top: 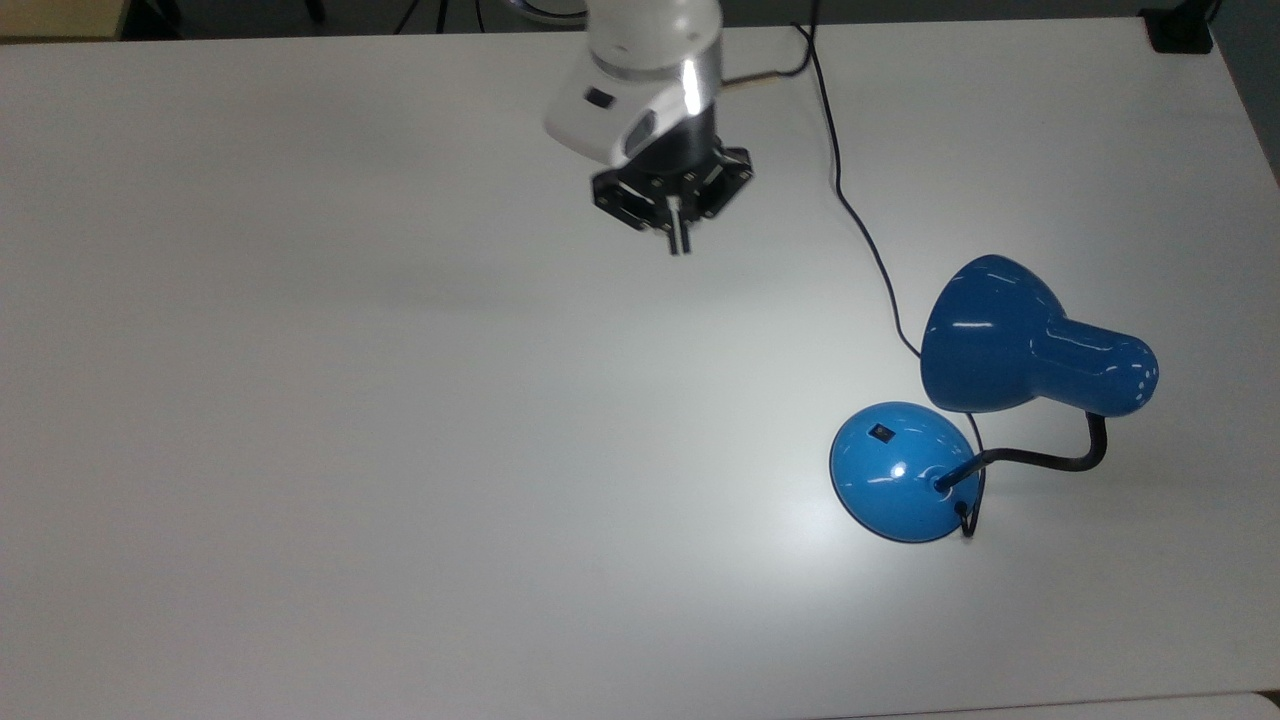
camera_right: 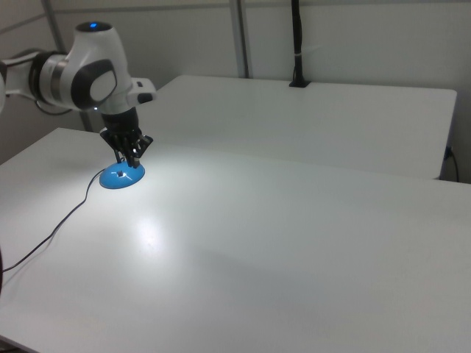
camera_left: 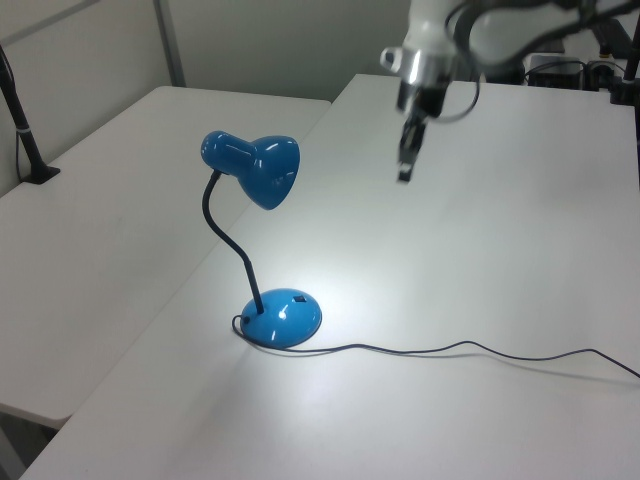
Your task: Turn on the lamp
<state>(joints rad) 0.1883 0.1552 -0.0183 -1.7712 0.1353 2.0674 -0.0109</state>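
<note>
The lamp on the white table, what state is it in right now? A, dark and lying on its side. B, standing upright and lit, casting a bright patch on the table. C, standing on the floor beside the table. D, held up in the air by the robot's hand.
B: the lamp stands on its round base, and a bright patch of light lies on the table beside that base, while the hand hangs apart from it.
</note>
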